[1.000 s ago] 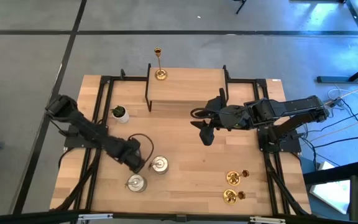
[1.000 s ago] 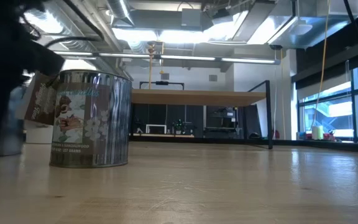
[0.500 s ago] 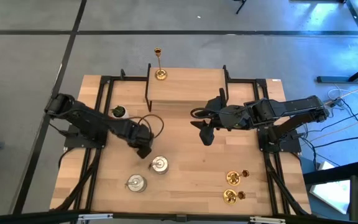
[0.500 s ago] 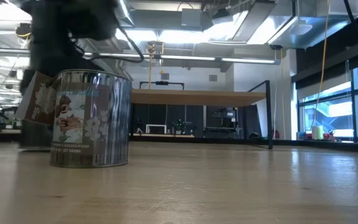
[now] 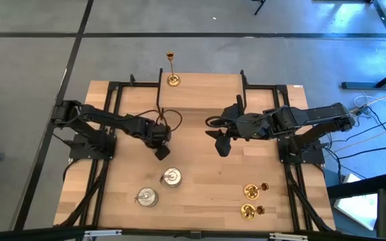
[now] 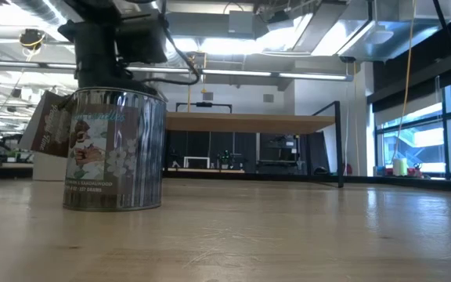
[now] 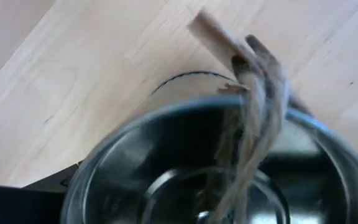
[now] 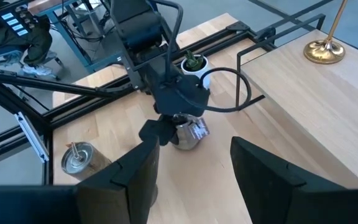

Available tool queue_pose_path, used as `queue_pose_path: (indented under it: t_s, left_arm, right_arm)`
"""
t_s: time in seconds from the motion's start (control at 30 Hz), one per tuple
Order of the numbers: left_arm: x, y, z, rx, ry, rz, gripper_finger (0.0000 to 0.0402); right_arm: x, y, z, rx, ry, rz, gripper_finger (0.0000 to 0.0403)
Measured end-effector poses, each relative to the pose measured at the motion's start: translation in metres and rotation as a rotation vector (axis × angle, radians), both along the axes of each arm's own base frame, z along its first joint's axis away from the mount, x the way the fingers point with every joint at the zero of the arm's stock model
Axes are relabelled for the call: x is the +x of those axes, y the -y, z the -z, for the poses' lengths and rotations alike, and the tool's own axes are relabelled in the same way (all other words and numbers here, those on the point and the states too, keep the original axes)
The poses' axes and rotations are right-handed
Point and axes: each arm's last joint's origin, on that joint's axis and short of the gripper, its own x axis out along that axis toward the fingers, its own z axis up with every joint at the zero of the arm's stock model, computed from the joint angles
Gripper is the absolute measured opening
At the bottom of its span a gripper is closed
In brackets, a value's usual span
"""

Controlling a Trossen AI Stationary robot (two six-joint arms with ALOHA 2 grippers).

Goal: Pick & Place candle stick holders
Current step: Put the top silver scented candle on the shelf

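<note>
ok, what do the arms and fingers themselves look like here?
Both arms are dark, near-black, jointed segments. The left arm has a thin black cable looping near its wrist. The right gripper shows two broad, flat, matte-black fingers. No markings are legible.

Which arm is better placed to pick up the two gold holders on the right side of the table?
The right. Both gold holders lie on its side, and the right hand is open and empty. The left hand is across the table, shut on a silvery holder.
</note>
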Motion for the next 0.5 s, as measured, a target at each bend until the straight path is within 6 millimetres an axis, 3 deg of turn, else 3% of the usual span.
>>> queue_pose_path:
  t_s: [0.2,0.5]
  left_arm:
    - [0.008,0.004,0.006,0.024,-0.006,0.051,0.0374]
    - [0.018,0.013,-0.006,0.11,0.04,0.083,0.0378]
  right_arm:
    - [0.0,0.0,0.001,-0.002,-0.007,0.0,0.0204]
    - [-0.001,0.0,0.002,-0.005,-0.019,0.0,0.0204]
